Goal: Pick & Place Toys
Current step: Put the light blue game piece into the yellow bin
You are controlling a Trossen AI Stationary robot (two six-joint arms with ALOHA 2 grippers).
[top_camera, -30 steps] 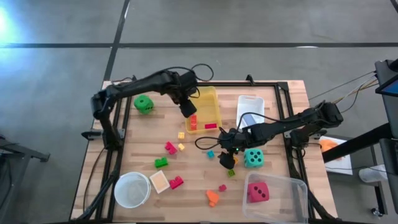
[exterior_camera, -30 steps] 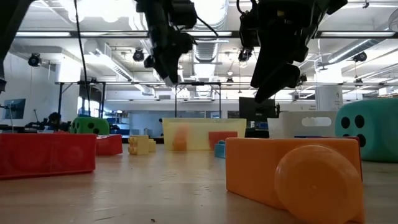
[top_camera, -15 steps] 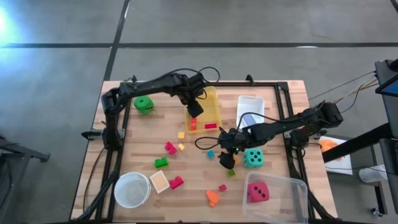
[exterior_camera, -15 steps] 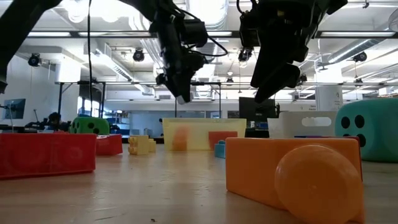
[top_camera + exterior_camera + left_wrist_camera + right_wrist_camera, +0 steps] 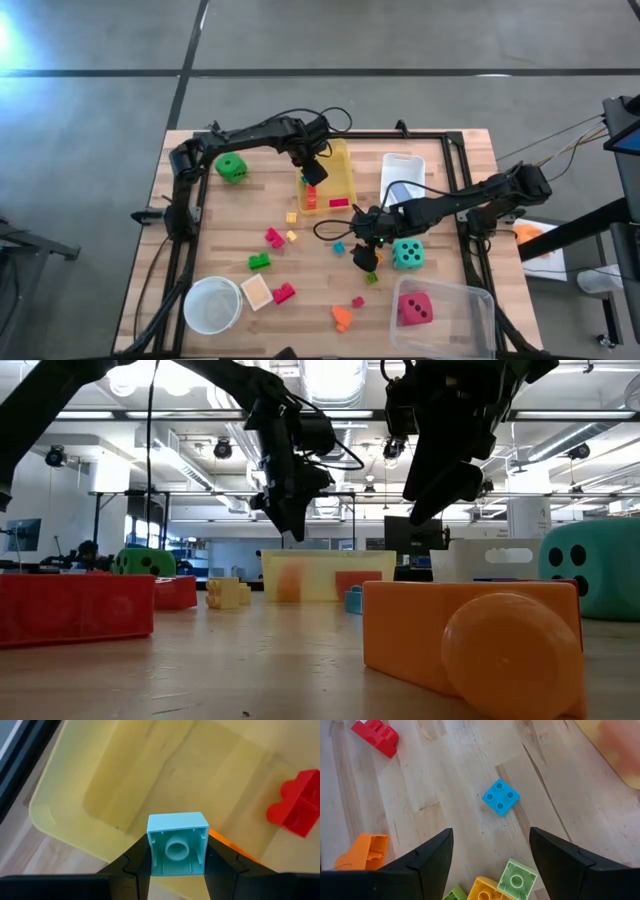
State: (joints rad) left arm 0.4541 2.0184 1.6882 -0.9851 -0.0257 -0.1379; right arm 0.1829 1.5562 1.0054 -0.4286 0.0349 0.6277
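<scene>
Progress: early, by my reading | left gripper (image 5: 175, 862) closed on pale blue block (image 5: 177, 843), hovering over yellow bin (image 5: 337, 172), red block (image 5: 298, 810) inside just ahead | right gripper (image 5: 490, 851) wide, empty, blue block (image 5: 501, 796) ahead between its fingers | most toys remain on table (image 5: 230, 230) | bin contents behind left arm hidden

My left gripper (image 5: 175, 865) hangs over the bin (image 5: 340, 165) at the bench's (image 5: 230, 230) far middle, a block (image 5: 176, 844) between my jaws; other blocks (image 5: 315, 196) seemingly lie inside it.
</scene>
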